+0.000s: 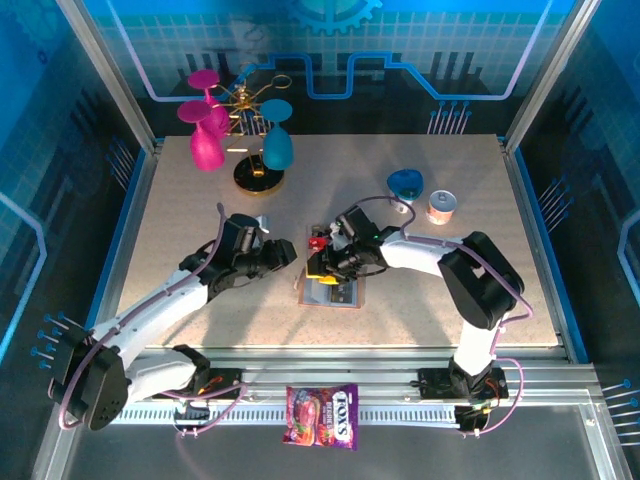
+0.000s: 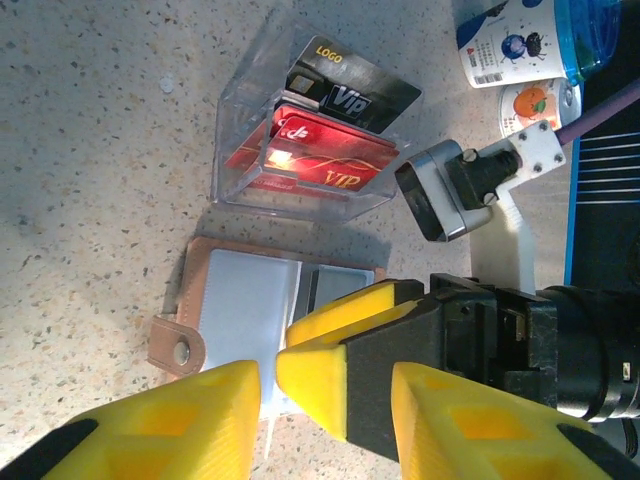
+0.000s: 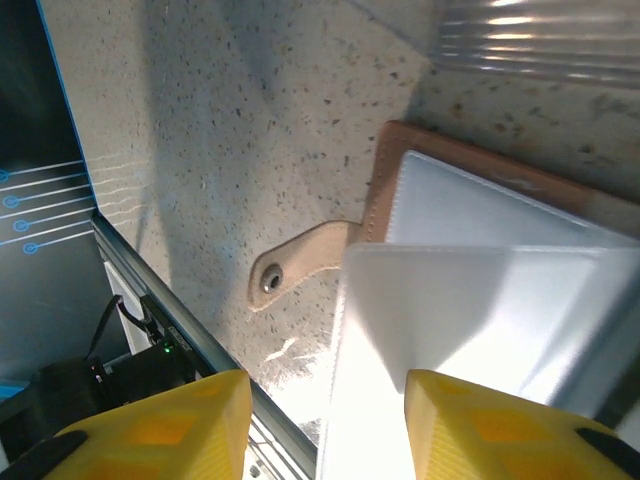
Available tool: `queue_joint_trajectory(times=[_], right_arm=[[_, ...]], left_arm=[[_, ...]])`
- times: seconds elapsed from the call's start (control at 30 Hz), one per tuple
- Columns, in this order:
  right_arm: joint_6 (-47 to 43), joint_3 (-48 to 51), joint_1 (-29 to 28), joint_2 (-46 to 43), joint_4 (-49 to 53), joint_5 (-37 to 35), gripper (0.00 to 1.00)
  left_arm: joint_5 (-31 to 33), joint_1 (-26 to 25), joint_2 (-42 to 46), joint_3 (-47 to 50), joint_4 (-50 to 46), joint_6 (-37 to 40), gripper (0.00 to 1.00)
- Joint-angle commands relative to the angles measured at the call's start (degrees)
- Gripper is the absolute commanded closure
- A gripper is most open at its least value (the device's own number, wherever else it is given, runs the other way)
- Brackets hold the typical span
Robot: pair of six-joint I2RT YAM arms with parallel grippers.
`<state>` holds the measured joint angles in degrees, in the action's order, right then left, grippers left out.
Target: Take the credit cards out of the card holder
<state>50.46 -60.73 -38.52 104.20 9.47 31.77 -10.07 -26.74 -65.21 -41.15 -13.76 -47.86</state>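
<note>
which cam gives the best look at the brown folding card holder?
Left wrist: the brown folding card holder lies open, snap tab and grey-blue pockets clear, near edge behind yellow fingers. Right wrist shows one corner and the tab, close up. Top external: small, partly under the right hand.

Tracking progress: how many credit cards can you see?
4, a black one still in the card holder and three in the clear box: a black card at the back, a red card next to it, a second red card nearest the card holder. Others may be hidden beneath.

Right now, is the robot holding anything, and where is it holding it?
Cannot tell for sure. The right gripper stands open around the pale raised flap of the card holder; the left gripper looks empty.
</note>
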Motion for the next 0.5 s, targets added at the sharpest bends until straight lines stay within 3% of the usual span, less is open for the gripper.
queue_joint_trajectory(times=[0.0,0.47], right_arm=[[0.58,-2.26,-1.53,2.43,0.81,0.21,0.52],[0.54,-2.55,-2.21,3.57,1.21,-0.74,0.48]], left_arm=[[-0.13,0.84,0.88,0.88,-1.44,1.45,0.59],[-4.9,0.95,-2.68,0.82,1.6,0.27,0.58]])
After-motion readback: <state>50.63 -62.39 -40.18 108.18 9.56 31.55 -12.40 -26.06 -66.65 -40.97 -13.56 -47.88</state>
